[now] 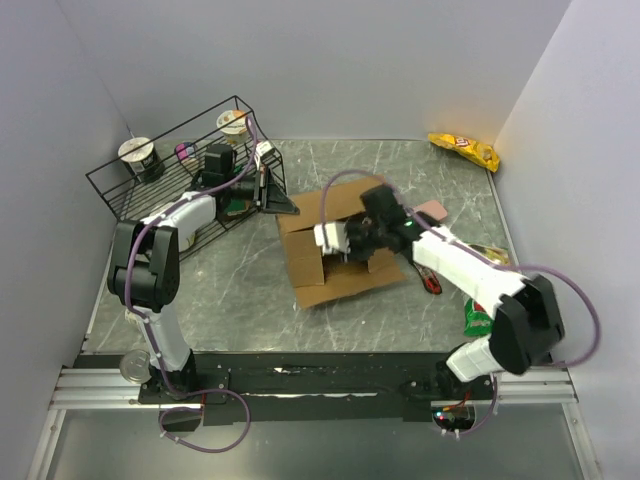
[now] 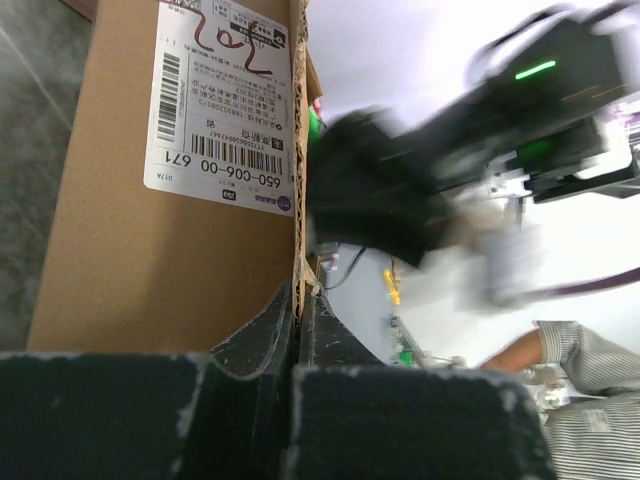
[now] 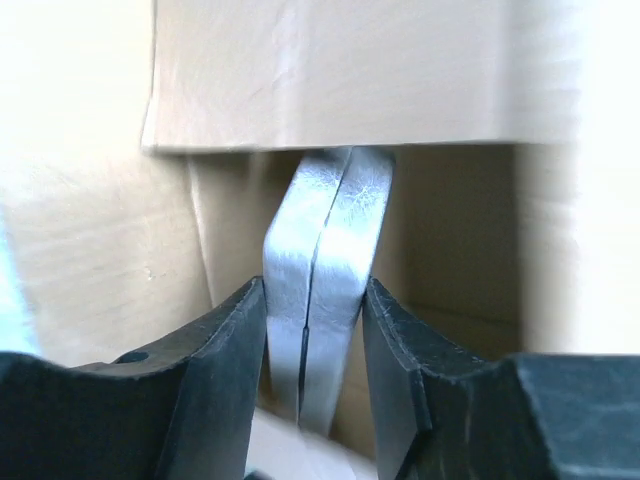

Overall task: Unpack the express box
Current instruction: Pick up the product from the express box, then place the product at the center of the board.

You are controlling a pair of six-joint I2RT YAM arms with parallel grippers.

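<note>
The express box (image 1: pixel 340 245) lies in the middle of the table with its brown flaps spread open. My left gripper (image 1: pixel 278 203) is shut on the edge of the box's left flap; the left wrist view shows the cardboard edge (image 2: pixel 298 240) pinched between the black fingers, beside a white shipping label (image 2: pixel 222 100). My right gripper (image 1: pixel 337 240) reaches inside the box. In the right wrist view it (image 3: pixel 315 330) is shut on a flat silvery-white packet (image 3: pixel 325 250) that stands upright between both fingers, with cardboard walls (image 3: pixel 90 230) around it.
A black wire rack (image 1: pixel 190 165) holding cups stands at the back left, close behind my left arm. A yellow snack bag (image 1: pixel 463 150) lies at the back right. A pink item (image 1: pixel 432 210), a red item (image 1: pixel 428 280) and a green packet (image 1: pixel 477 318) lie right of the box.
</note>
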